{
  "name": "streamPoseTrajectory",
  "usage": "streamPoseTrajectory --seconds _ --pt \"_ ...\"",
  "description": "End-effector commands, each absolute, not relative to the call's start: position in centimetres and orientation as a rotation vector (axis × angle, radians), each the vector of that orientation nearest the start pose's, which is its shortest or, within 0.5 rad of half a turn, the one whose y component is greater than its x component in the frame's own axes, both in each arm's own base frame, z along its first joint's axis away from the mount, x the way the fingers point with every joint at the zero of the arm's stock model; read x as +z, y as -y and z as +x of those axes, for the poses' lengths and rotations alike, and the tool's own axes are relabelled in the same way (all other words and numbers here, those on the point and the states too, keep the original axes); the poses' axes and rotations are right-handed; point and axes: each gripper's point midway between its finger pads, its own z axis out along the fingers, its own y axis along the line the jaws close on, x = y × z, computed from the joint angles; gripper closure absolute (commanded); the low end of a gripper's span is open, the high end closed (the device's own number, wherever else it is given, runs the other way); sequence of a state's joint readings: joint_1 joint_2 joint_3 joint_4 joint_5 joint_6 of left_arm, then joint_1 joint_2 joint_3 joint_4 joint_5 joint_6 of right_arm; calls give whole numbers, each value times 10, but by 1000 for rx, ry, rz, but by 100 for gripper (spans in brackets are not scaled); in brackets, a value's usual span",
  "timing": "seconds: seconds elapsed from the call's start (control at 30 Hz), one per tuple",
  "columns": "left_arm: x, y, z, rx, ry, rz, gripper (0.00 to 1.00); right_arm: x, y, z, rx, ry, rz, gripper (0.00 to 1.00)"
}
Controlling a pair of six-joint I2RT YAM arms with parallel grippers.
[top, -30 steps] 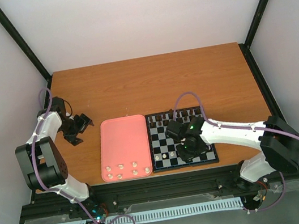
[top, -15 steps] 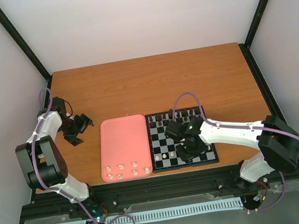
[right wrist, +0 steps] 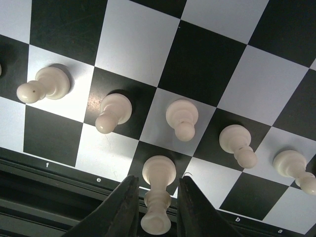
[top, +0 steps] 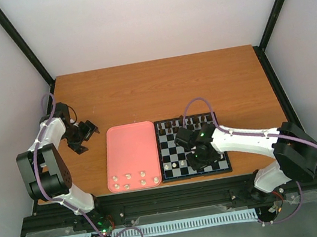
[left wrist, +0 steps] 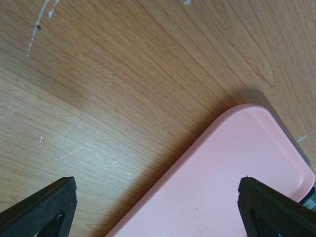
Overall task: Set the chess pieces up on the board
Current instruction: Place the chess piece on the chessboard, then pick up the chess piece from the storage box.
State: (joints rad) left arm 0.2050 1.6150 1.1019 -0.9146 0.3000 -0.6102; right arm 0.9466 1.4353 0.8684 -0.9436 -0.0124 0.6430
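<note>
The board point(top: 173, 150) lies right of a pink tray. In the right wrist view five cream-white pawns point(right wrist: 181, 116) stand in its second row. A taller cream chess piece point(right wrist: 158, 197) stands on a black square of the near row. My right gripper point(right wrist: 158, 181) straddles that piece, open by a narrow gap on each side. Several more cream chess pieces point(top: 135, 179) lie at the tray's near end. My left gripper point(left wrist: 155, 192) is open with nothing between its fingers, hovering over the table left of the tray.
The pink tray point(top: 130, 147) sits left of the board, touching it. Dark pieces point(top: 184, 121) line the board's far row. The left arm point(top: 52, 136) is folded at the table's left edge. The right arm point(top: 247, 140) reaches across the board's near right corner.
The right gripper's fingers have parted slightly from the tall cream piece, which now stands on the board's near row. The right arm has barely moved. The left arm has not moved.
</note>
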Motion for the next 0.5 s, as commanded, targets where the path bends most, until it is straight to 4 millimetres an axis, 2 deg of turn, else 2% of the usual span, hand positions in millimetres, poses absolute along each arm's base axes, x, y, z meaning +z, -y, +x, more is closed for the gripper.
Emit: streamPoseTrajectory --seconds 0.0,0.17,0.3,0.47 --pt "82 -17 322 -498 -2758 -1162 0 64 -200 144 146 -3034 -464 74" --pt "82 -16 321 -496 -2759 -1160 0 94 -210 152 221 -2966 -461 64" --pt "84 -16 323 -500 -2757 -1158 0 114 -221 157 259 -2940 -504 61" --pt "83 -16 322 -501 -2757 -1161 0 133 -251 166 320 -2885 -623 47"
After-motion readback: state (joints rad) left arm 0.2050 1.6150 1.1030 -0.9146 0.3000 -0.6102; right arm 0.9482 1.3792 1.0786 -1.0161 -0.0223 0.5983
